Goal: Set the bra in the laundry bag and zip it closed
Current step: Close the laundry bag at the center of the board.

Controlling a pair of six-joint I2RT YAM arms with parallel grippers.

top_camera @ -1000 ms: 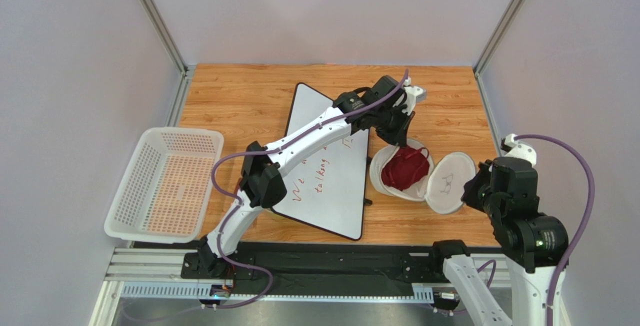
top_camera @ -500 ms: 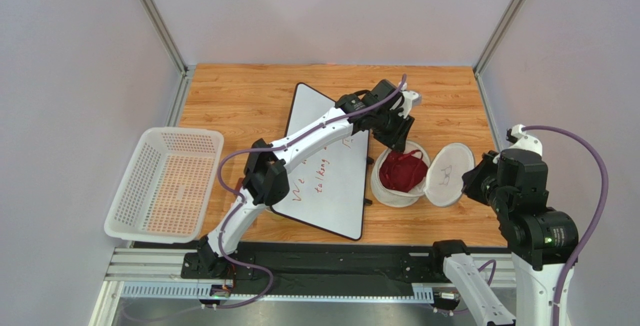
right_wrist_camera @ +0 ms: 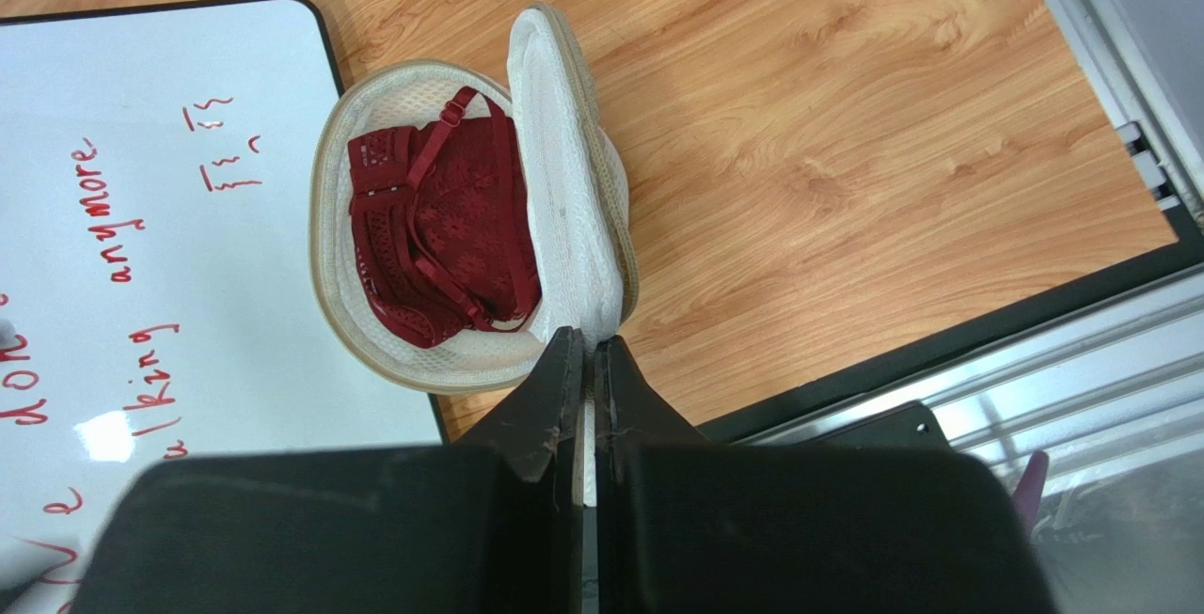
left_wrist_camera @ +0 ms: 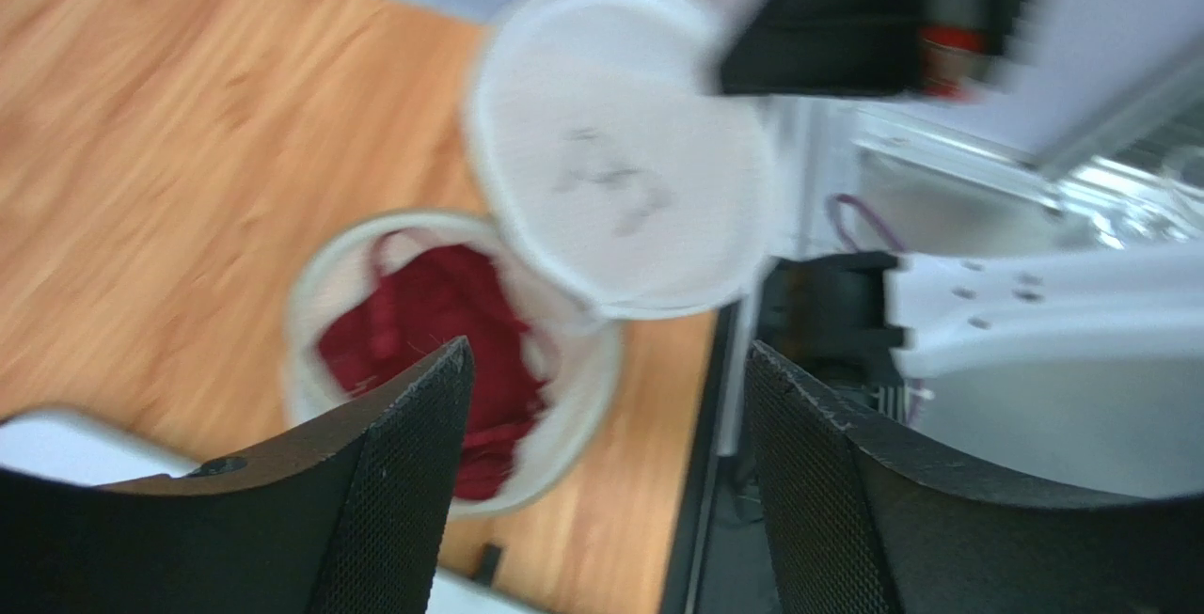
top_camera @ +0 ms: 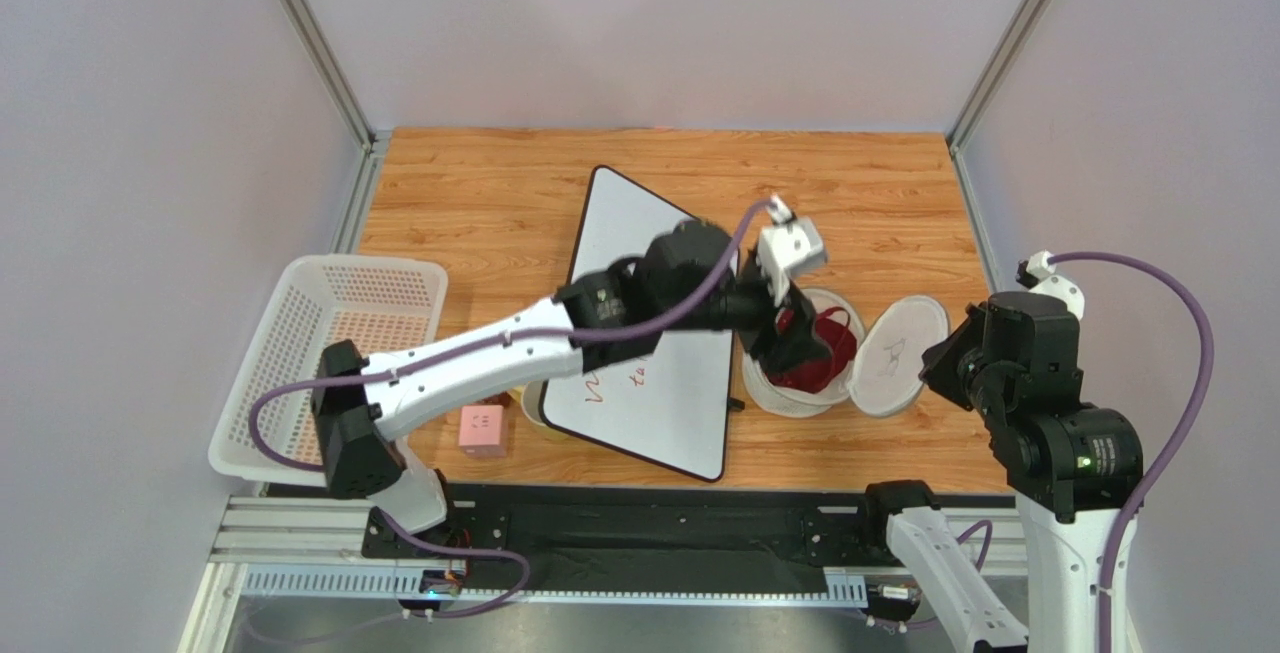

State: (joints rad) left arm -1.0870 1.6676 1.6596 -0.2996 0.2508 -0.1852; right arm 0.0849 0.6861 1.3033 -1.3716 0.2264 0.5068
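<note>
1. White perforated basket (top_camera: 323,368), far left, with a small pink box (top_camera: 483,427) just beside its near corner. Neither belongs to the step; leave both alone.
2. Whiteboard (top_camera: 661,391), red handwriting. Its right edge lies just beside the bag, so any sideways drag of the bag would likely catch on it.
3. Left gripper (left_wrist_camera: 605,360): jaws wide apart, nothing between them, hovering over the bag mouth. Judged best lifted straight up and clear, so the lid has room to fold over.
4. Bra (right_wrist_camera: 445,226): dark red, bunched inside the bag, below the rim for the most part. One strap loops up close to the far rim; it probably wants tucking down before any zipping, or the teeth could snag it.
5. Laundry bag (right_wrist_camera: 328,240): white mesh, mouth open, upright on the wooden table (top_camera: 496,196).
6. Lid (right_wrist_camera: 565,219): standing on edge at the bag's right side, apparently hinged there.
7. Right gripper (right_wrist_camera: 587,360): jaws pressed together on the lid's near edge. Judged next move: swing the lid leftward over the mouth, keeping the pinch light so the mesh does not crumple.
8. Not made out: the zipper pull, anywhere. The left wrist view is blurred. The bag's near wall is hidden behind the right fingers.
</note>
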